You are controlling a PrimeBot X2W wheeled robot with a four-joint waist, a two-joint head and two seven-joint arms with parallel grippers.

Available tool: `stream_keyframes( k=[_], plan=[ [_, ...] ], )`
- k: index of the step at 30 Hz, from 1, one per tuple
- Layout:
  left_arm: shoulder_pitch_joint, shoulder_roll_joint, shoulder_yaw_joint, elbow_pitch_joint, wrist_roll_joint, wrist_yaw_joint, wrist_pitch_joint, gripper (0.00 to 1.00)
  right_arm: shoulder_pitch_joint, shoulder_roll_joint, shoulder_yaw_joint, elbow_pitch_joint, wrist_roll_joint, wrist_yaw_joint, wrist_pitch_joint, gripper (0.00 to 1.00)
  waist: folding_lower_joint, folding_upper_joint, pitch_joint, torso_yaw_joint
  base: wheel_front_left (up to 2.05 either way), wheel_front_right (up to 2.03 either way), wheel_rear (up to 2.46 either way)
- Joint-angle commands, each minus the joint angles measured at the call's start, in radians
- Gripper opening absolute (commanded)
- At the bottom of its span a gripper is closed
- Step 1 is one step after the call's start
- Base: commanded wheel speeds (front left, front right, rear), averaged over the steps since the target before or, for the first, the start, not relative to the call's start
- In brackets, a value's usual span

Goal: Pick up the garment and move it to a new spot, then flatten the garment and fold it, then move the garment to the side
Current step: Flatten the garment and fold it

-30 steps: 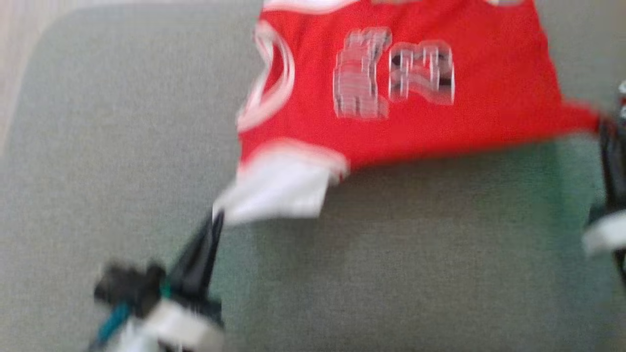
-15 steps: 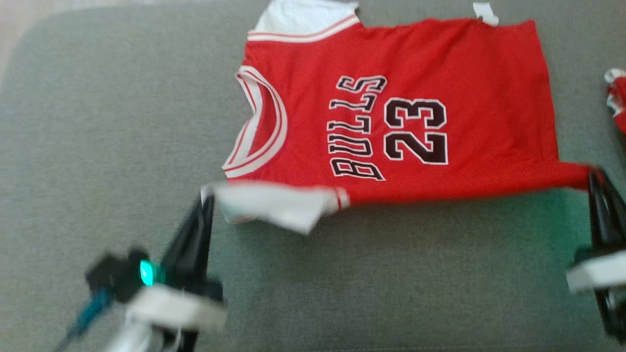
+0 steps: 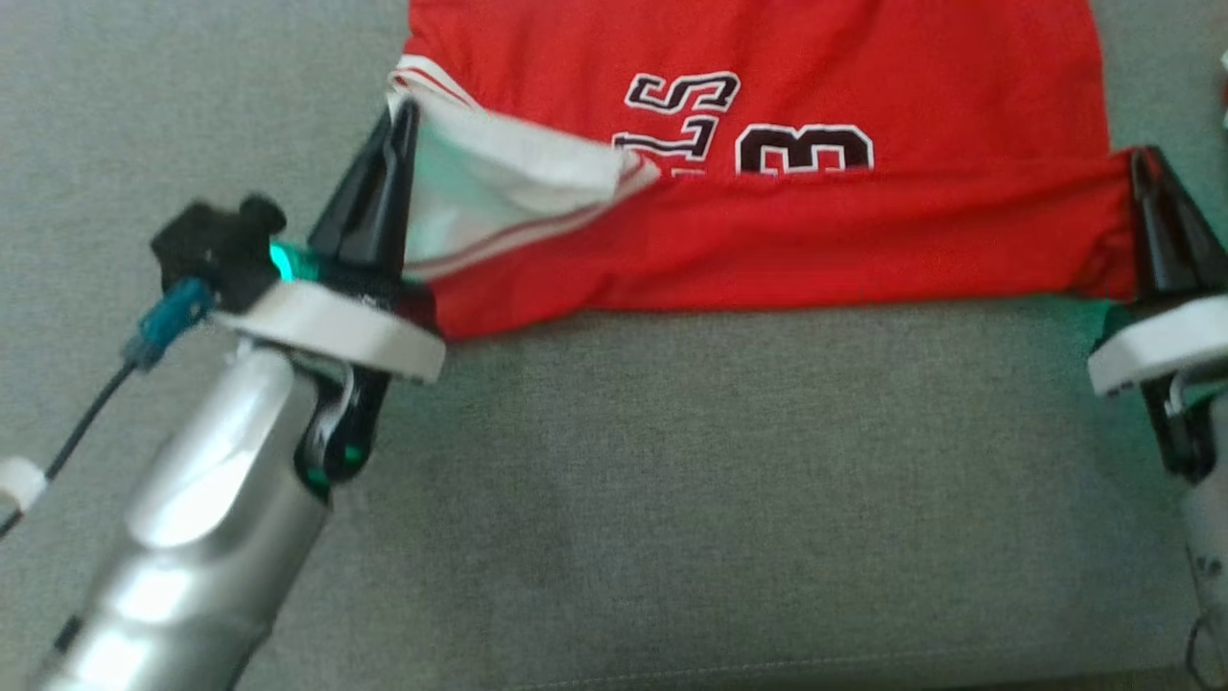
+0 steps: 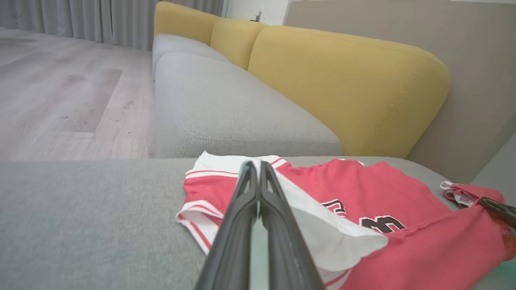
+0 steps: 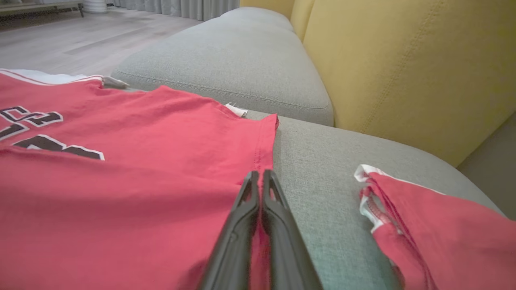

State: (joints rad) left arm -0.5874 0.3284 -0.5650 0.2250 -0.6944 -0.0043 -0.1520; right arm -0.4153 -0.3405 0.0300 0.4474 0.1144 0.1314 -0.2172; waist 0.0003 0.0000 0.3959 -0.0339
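Grey sofa seat (image 3: 672, 480), yellow cushions (image 4: 342, 80), wood floor (image 4: 60, 100).

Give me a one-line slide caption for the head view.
Left gripper and right gripper pinch the near corners of a red jersey, its edge folded over the print, on a grey cushion.

Red short-sleeved basketball jersey (image 3: 815, 221) w/ white trim; black lettering & number outlined in white. Lies front-up, sideways, on grey sofa seat cushion (image 3: 672, 480): neck end to the L, hem to the R. Near long edge is raised off the cushion & doubled over the print, hiding part of it. White sleeve shows at L corner.
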Motion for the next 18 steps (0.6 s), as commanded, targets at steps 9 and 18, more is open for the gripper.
stream_keyframes(
  k=[9,18],
  plan=[
    [-0.200,-0.032,0.042,0.146,0.083,-0.030,-0.095,1.00,-0.134,-0.030,0.056,0.096,0.048,-0.001,-0.042,1.00,-0.0003,0.0000,0.069,0.002,0.00,0.00,0.00],
    [-0.010,-0.064,0.125,0.045,0.225,0.072,-0.109,1.00,-0.026,0.017,-0.021,-0.045,0.046,-0.001,-0.044,1.00,-0.0003,0.0000,0.027,0.010,0.00,0.00,0.00]
  ],
)
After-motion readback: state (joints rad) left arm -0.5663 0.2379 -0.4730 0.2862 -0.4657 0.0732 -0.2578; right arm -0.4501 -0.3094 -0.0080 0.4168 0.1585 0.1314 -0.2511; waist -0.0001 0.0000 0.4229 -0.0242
